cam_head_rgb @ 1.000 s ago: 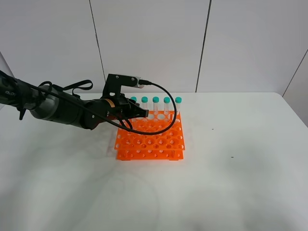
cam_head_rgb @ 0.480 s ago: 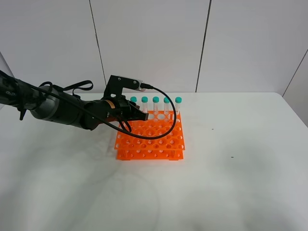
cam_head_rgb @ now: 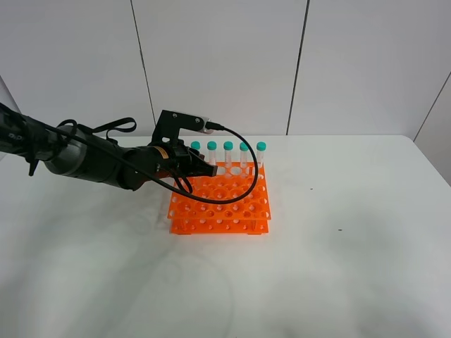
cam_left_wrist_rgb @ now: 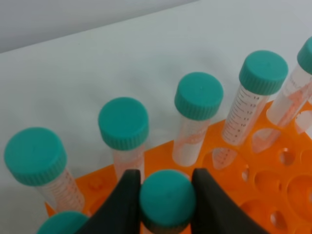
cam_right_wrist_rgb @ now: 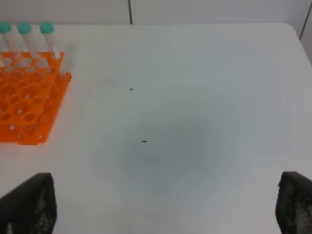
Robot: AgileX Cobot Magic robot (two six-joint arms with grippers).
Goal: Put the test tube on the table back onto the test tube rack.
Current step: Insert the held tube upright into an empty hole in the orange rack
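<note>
My left gripper is shut on the teal cap of a test tube. It holds the tube upright over the orange test tube rack, just in front of the back row of teal-capped tubes. In the exterior view this gripper hangs over the rack's back left part and hides the held tube. My right gripper stands open over the bare white table, nothing between its fingers, away from the rack.
Several teal-capped tubes stand along the rack's back row. The left arm's black cable loops over the rack. The white table spreads wide around the rack, and a grey panelled wall rises behind it.
The left gripper held still over the rack. The right gripper has not moved.
</note>
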